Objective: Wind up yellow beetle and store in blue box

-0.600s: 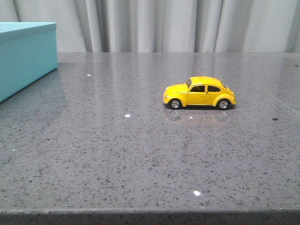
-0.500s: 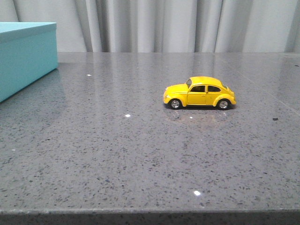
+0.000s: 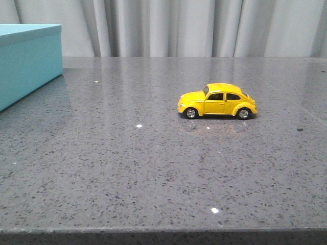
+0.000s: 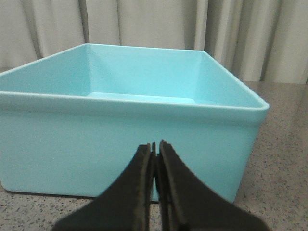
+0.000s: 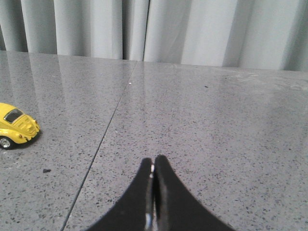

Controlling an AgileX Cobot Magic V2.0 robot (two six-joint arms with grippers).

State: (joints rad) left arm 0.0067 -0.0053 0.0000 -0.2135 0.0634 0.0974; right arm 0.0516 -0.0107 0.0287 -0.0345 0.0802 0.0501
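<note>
I count one yellow beetle (image 3: pixel 217 101) and one blue box (image 3: pixel 28 61) on the grey speckled table (image 3: pixel 153 168). Beetle sits on all four wheels right of centre, nose pointing left, well apart from the box at the far left edge. Box is open-topped; I see nothing inside. Left gripper (image 4: pixel 156 147) has its fingers pressed together, empty, just in front of the box wall. Right gripper (image 5: pixel 153 166) also closed on nothing, beetle off to its side.

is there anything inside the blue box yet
The blue box looks empty: bare far floor and inner walls. Its near wall hides the near floor. The yellow beetle sits on the table.
</note>
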